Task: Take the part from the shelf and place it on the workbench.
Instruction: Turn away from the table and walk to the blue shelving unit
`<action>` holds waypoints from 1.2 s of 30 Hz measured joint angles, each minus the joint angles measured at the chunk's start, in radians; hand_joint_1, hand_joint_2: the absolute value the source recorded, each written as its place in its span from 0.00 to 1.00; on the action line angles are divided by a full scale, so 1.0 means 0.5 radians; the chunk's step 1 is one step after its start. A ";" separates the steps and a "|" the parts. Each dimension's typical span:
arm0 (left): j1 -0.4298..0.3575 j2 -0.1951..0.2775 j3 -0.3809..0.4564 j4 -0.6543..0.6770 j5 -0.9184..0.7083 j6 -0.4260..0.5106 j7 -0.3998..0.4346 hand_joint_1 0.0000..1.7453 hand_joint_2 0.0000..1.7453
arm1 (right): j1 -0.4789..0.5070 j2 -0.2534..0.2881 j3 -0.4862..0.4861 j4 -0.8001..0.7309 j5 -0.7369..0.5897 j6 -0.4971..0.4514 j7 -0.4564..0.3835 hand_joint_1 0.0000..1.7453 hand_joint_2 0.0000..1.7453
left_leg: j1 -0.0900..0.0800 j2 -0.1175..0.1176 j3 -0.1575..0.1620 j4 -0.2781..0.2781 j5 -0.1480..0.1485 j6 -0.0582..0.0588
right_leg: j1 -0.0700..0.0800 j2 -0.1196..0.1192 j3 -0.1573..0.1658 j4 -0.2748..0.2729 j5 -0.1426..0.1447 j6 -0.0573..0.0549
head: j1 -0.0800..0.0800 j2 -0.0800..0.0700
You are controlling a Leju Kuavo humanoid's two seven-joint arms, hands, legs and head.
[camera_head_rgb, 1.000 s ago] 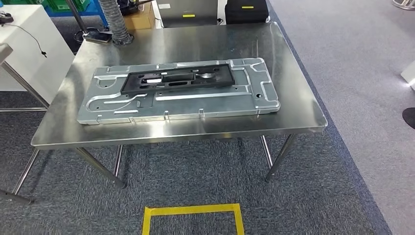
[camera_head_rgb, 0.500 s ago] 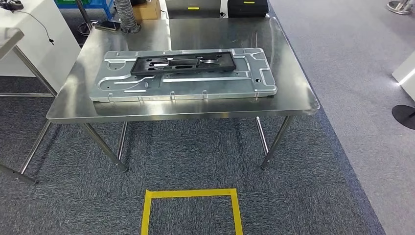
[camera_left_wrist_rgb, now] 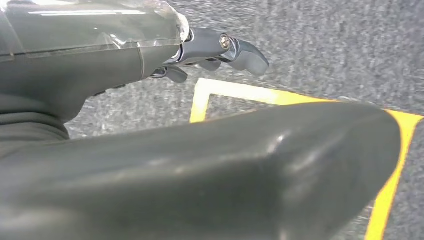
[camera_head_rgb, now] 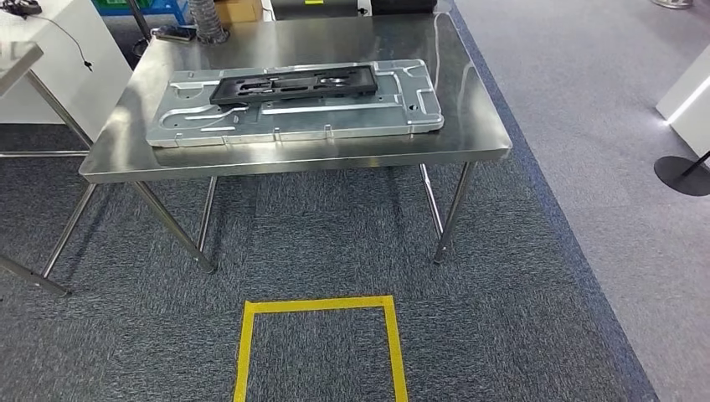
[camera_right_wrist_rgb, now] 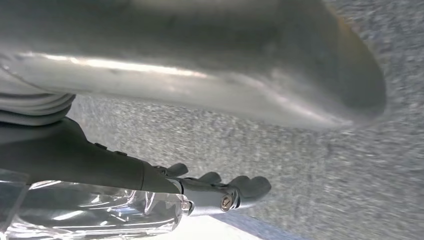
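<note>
The black part (camera_head_rgb: 293,84) lay on the grey plate (camera_head_rgb: 293,113) atop the workbench (camera_head_rgb: 469,126); apparently rigid, light, best gripped by long edges; both hands' fingers were open and empty.

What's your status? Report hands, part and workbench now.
Left hand and right hand hang over carpet, holding nothing. Black part lies on grey plate on workbench. Nothing in the way.
</note>
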 joint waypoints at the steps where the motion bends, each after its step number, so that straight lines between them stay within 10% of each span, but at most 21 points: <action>1: -0.001 0.000 0.000 0.000 0.000 -0.001 0.001 0.00 0.00 | 0.001 0.000 0.000 0.000 0.000 0.000 -0.002 0.00 0.00 | 0.000 0.000 -0.005 0.111 -0.030 -0.002 | 0.006 -0.001 -0.037 0.004 0.028 -0.001 | 0.000 0.000; 3: -0.002 0.000 0.000 0.000 -0.001 -0.001 0.002 0.00 0.00 | 0.002 0.000 0.000 0.001 0.000 0.001 -0.008 0.00 0.00 | 0.000 -0.001 0.064 0.170 0.048 0.005 | 0.015 -0.001 -0.117 0.017 0.080 0.002 | 0.000 0.000; 5: -0.007 0.000 0.000 0.000 -0.002 -0.002 0.005 0.00 0.00 | 0.002 0.001 0.000 0.001 0.000 0.003 -0.022 0.00 0.00 | -0.003 -0.004 0.271 -0.038 0.126 0.028 | 0.021 0.001 -0.187 0.034 0.128 0.010 | 0.000 0.000; 7: -0.021 0.000 0.000 0.000 -0.003 -0.002 0.008 0.00 0.00 | 0.001 0.004 0.001 0.002 0.000 0.006 -0.040 0.00 0.00 | -0.014 -0.010 0.516 -0.370 0.068 0.057 | 0.027 0.001 -0.224 0.049 0.165 0.027 | 0.000 0.000; 9: -0.030 0.000 0.000 0.000 -0.002 -0.002 0.011 0.00 0.00 | -0.001 0.006 0.001 0.002 0.000 0.008 -0.061 0.00 0.00 | -0.028 -0.011 0.609 -0.540 0.018 0.083 | 0.025 -0.002 -0.241 0.049 0.208 0.051 | 0.000 0.000; 12: -0.024 -0.005 0.002 0.000 0.001 0.002 0.018 0.00 0.00 | 0.005 0.006 0.001 0.004 -0.001 0.011 -0.085 0.00 0.00 | -0.027 0.003 0.552 -0.555 0.080 0.129 | 0.011 0.008 -0.280 0.099 0.151 0.084 | 0.000 0.000; 16: -0.022 -0.007 0.006 0.000 0.004 0.003 0.022 0.00 0.00 | 0.010 0.006 0.001 0.007 -0.002 0.021 -0.092 0.00 0.00 | -0.036 0.011 0.410 -0.543 0.189 0.156 | 0.004 0.016 -0.370 0.541 -0.210 0.104 | 0.000 0.000; 18: -0.023 -0.008 0.007 0.000 0.005 0.004 0.022 0.00 0.00 | 0.008 0.006 0.001 0.007 -0.003 0.031 -0.091 0.00 0.00 | -0.038 0.013 0.325 -0.515 0.233 0.151 | 0.004 0.016 -0.326 0.630 -0.155 0.107 | 0.000 0.000; 20: -0.023 -0.012 0.008 0.000 0.005 0.012 0.027 0.00 0.00 | 0.005 0.004 0.001 0.007 -0.009 0.052 -0.089 0.00 0.00 | -0.038 0.011 0.241 -0.474 0.264 0.141 | 0.003 0.016 -0.148 0.456 -0.050 0.100 | 0.000 0.000; 22: -0.024 -0.017 0.012 0.000 0.006 0.026 0.042 0.00 0.00 | -0.003 -0.002 0.001 0.007 -0.023 0.086 -0.085 0.00 0.00 | -0.042 0.011 0.185 -0.432 0.283 0.125 | 0.011 0.013 0.082 0.144 -0.085 0.080 | 0.000 0.000; 24: -0.025 -0.019 0.017 0.000 0.006 0.038 0.060 0.00 0.00 | -0.009 -0.006 0.000 0.007 -0.035 0.133 -0.083 0.00 0.00 | -0.043 0.016 0.168 -0.414 0.307 0.105 | 0.023 0.011 0.182 -0.023 -0.154 0.053 | 0.000 0.000; 27: -0.022 -0.019 0.022 0.000 0.007 0.050 0.082 0.00 0.00 | -0.004 -0.004 -0.002 0.009 -0.039 0.212 -0.079 0.00 0.00 | -0.035 0.009 0.148 -0.377 0.285 0.069 | 0.016 0.003 0.159 -0.041 -0.114 0.010 | 0.000 0.000; 32: -0.017 -0.022 0.024 0.000 0.014 0.060 0.102 0.00 0.00 | -0.001 0.003 -0.004 0.011 -0.045 0.290 -0.079 0.00 0.00 | -0.008 -0.004 0.005 0.121 -0.028 0.022 | 0.011 -0.002 0.064 -0.033 -0.038 -0.007 | 0.000 0.000; 35: -0.014 -0.021 0.025 0.000 0.019 0.064 0.110 0.00 0.00 | 0.000 0.011 -0.009 0.012 -0.067 0.340 -0.081 0.00 0.00 | 0.002 -0.003 0.197 -0.101 0.093 0.019 | 0.005 -0.001 0.019 -0.007 -0.020 0.008 | 0.000 0.000; 36: -0.016 -0.021 0.025 0.000 0.019 0.064 0.114 0.00 0.00 | -0.002 0.013 -0.012 0.013 -0.075 0.360 -0.076 0.00 0.25 | 0.002 -0.004 0.295 -0.250 0.122 0.024 | 0.006 -0.001 0.008 0.003 -0.019 0.016 | 0.000 0.000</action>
